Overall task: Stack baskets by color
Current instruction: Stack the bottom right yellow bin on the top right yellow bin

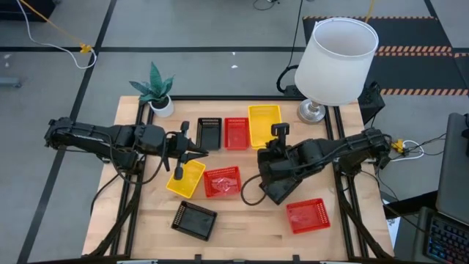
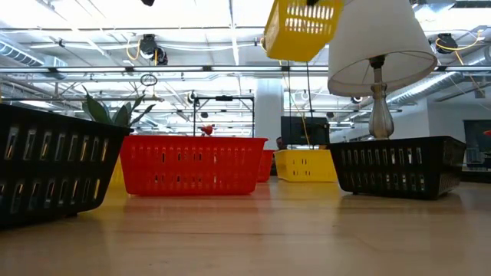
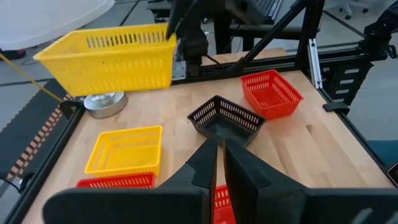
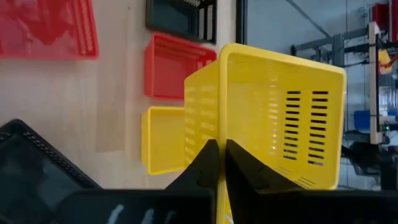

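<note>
1. Right end effector [image 4: 217,163] clamps the wall of a yellow slotted plastic basket [image 4: 280,112]; the basket hangs lifted above the table [image 1: 249,227], over another yellow basket [image 4: 163,138].
2. Left end effector [image 1: 196,150] is closed, empty, beside a black slotted basket [image 1: 209,132] and above a third yellow basket [image 1: 186,178].
3. Red slotted baskets [image 1: 236,133] sit mid-table.

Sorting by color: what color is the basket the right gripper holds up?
Yellow basket, pinched by the right gripper; clearest in the right wrist view.

My wooden bench [image 1: 242,224] carries 2 black baskets [image 1: 194,220], 3 red baskets [image 1: 307,215], 2 yellow baskets [image 1: 185,178], a lamp [image 1: 314,111] and a plant [image 1: 157,94] at its far corners.
</note>
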{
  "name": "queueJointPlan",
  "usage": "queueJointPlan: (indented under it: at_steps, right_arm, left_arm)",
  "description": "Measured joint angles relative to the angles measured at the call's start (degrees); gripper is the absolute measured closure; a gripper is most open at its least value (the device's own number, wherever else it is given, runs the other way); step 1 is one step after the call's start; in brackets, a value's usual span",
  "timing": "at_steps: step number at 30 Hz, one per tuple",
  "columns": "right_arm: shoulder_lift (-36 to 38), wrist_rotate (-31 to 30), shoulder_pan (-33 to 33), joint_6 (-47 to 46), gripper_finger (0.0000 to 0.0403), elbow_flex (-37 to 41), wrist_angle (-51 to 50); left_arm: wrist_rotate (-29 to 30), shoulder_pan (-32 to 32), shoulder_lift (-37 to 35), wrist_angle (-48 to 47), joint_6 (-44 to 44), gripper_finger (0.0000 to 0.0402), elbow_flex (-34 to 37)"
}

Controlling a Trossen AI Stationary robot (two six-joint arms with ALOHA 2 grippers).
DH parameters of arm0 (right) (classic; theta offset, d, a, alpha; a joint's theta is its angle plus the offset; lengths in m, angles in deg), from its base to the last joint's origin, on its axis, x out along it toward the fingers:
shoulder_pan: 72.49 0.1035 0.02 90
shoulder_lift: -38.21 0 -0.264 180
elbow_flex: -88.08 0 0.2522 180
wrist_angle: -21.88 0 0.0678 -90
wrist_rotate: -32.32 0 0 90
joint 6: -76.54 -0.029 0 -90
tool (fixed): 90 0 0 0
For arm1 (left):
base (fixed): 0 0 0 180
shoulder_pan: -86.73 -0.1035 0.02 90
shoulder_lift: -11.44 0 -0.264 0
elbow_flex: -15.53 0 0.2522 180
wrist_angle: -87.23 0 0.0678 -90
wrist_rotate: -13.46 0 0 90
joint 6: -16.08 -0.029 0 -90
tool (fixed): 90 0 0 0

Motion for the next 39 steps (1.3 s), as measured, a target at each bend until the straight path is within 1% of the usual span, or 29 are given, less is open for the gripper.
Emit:
queueJointPlan:
  at_steps: [4,10,15,19,24,26,29,33,39]
  right_arm:
    - [0.0,0.0,-0.7,0.2,0.0399,5.1,4.9]
    - [0.0,0.0,-0.7,3.5,0.0399,12.2,13.2]
    - [0.0,0.0,-1.0,6.7,0.0399,15.7,15.0]
    - [0.9,0.2,-2.4,6.7,0.0399,17.7,16.1]
    - [3.9,0.3,-4.9,6.4,0.0399,22.5,18.9]
    - [5.7,1.0,-5.9,7.2,0.0399,25.4,22.0]
    - [8.9,3.9,-7.3,9.2,0.0399,30.2,27.3]
    - [12.6,6.5,-9.1,12.9,0.0399,36.5,35.5]
    - [16.0,6.8,-11.7,18.0,0.0399,44.4,44.7]
  left_arm:
    - [0.0,0.0,0.0,0.0,-0.1,0.0369,0.0]
    - [0.0,0.0,0.0,0.0,-0.2,0.0369,0.0]
    - [0.0,0.0,0.0,0.1,-0.3,0.0369,0.0]
    - [0.0,0.0,0.0,0.2,-1.4,0.0369,0.0]
    - [0.1,-0.1,0.0,0.2,-1.9,0.0369,0.0]
    - [0.1,-0.1,0.0,0.3,-2.7,0.0369,0.0]
    - [0.1,-0.1,0.0,0.5,-3.8,0.0369,0.0]
    - [0.1,-0.1,0.0,0.7,-5.1,0.0369,0.0]
    - [0.1,-0.1,0.0,0.9,-5.3,0.0369,0.0]
